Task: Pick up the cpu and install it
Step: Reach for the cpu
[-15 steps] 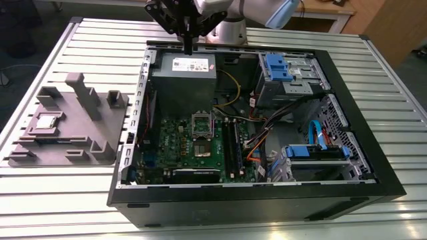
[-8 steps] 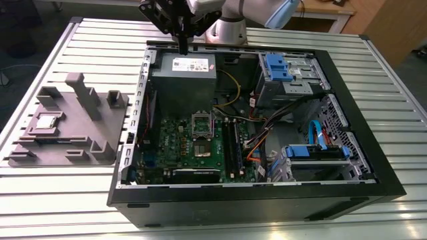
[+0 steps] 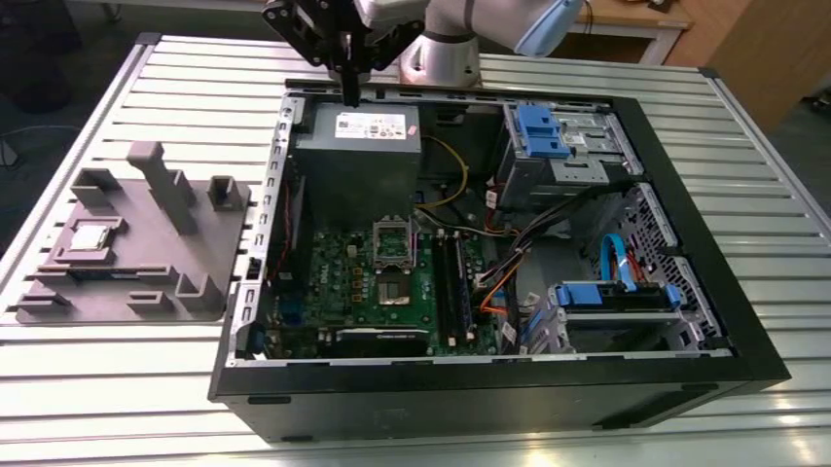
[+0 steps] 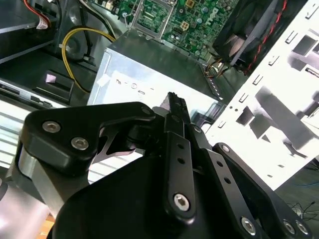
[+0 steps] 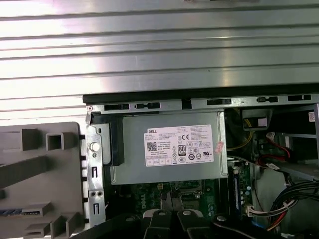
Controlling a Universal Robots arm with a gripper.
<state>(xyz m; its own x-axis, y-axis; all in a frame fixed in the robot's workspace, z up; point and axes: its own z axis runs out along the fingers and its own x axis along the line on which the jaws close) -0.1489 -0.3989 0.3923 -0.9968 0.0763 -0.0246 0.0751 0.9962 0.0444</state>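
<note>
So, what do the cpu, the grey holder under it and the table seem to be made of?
The cpu: pale metal top, dull sheen. The holder: matte grey plastic by its look, perhaps printed. The table: bare ribbed metal, probably aluminium; it shines brightly.

Arm [image 3: 442,44] at exterior view's top; gripper [image 3: 350,95] points straight down, fingers [image 4: 175,107] pressed together, empty.

Under my tool [image 3: 350,95]: grey power supply [image 3: 357,131], close below.
Path to cpu [image 3: 89,238]: case wall [image 3: 276,195] and tall fixture posts [image 3: 166,190] stand between.
Over fixture [image 3: 117,287]: open air.
</note>
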